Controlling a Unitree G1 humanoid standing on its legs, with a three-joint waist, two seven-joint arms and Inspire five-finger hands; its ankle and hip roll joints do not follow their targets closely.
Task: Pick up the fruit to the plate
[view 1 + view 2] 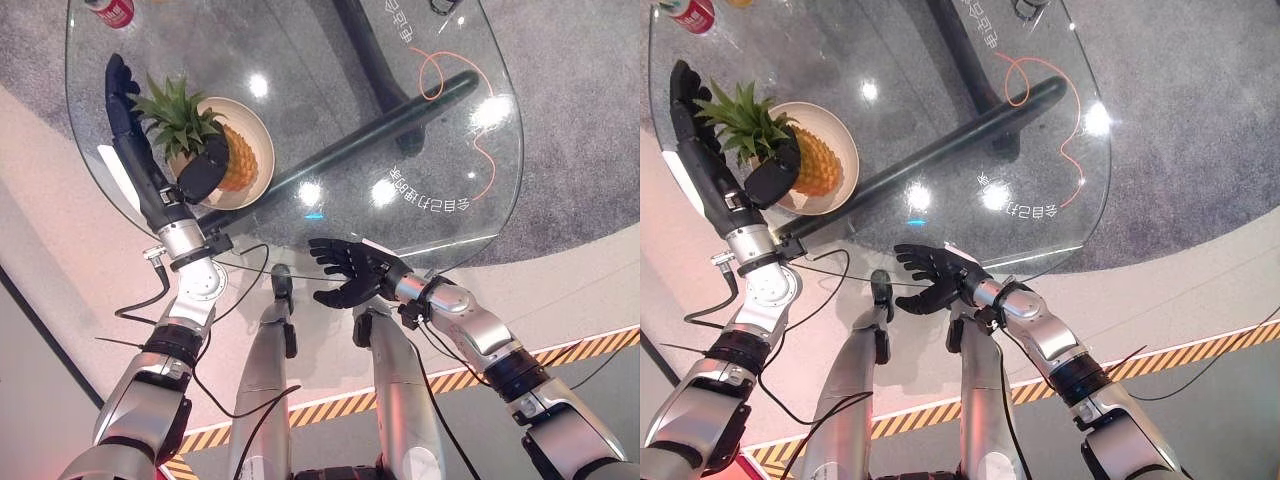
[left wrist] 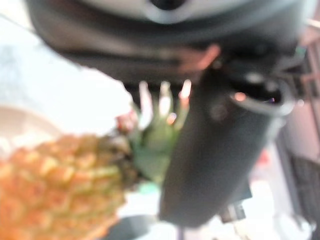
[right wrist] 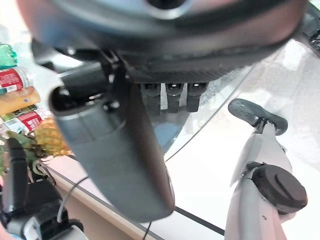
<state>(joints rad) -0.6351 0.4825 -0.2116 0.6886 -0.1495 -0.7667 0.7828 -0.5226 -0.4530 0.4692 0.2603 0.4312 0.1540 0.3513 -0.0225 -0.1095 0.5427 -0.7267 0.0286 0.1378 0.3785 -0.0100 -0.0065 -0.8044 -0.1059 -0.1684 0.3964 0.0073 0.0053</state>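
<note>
One pineapple (image 1: 232,160) lay on the cream plate (image 1: 262,150), left hand (image 1: 135,150) beside it, fingers straight, thumb against its crown end, holding nothing; likely heavy, stiff, rough-skinned, best gripped round the body; right hand (image 1: 350,272) hung relaxed, empty, well apart from the plate.

Orange, green-crowned pineapple (image 1: 232,160) on cream plate (image 1: 262,150).

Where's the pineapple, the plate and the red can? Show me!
pineapple (image 1: 238,160), left eye view: on its orange scaly body.
plate (image 1: 262,133), left eye view: on the bare cream rim beside the fruit.
red can (image 1: 108,11), left eye view: on its red side, at the glass table's far edge.
</note>
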